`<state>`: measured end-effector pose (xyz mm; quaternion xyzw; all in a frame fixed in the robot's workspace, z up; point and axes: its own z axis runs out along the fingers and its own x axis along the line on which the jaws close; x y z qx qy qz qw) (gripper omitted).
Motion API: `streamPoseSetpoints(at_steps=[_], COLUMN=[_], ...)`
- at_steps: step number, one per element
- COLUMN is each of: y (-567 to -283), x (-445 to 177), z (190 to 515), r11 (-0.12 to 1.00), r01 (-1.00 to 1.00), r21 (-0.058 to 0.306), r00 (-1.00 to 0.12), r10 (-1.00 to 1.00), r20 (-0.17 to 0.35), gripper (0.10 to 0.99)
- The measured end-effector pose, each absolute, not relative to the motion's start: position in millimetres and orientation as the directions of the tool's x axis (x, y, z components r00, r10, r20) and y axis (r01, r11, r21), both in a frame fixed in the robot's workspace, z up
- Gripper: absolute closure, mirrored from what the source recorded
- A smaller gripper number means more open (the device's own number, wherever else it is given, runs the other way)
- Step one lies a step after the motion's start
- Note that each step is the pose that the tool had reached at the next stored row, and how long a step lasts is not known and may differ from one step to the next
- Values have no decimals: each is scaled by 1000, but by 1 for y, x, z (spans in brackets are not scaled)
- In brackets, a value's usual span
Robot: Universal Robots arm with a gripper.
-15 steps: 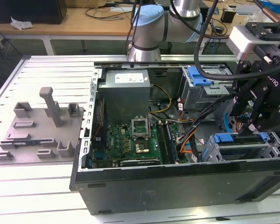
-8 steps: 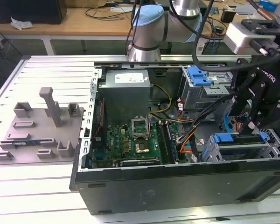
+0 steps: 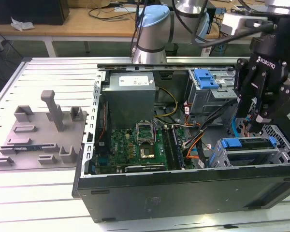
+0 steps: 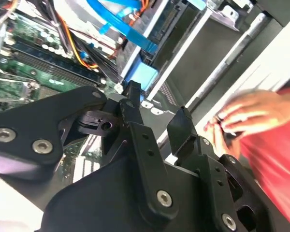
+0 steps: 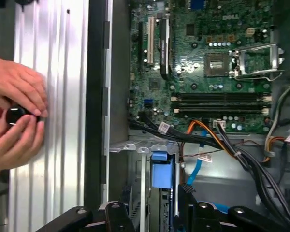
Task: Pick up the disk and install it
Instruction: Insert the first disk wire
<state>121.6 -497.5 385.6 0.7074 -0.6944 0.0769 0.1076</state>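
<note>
Blue plastic frames the disk [image 3: 245, 143] in the exterior view. It sits in the metal cage [image 3: 218, 157], which keeps it still, at the computer case's [image 3: 183, 198] corner on the exterior view's right. The gripper [image 3: 253, 126] hangs just above it. In the second wrist view the jaws are apart and empty. In the first wrist view the blue end shows between the fingers [image 5: 189, 203].

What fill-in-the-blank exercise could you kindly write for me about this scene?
The gripper hangs over the computer case with its fingers ____.
The plastic tab of the drive bay beneath it is coloured ____.
A person's hands hold a small ____ object beside the case.
Missing words: open; blue; black.
</note>
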Motion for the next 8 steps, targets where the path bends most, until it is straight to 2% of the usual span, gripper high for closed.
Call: streamPoseSetpoints(at_steps=[6,8], y=[-474,-468], x=[122,122], z=[386,385], r11=[-5,-4], r01=[-998,-998], r21=[56,58], r00=[27,28], r10=[-919,-907], r20=[394,421], gripper=[584,584])
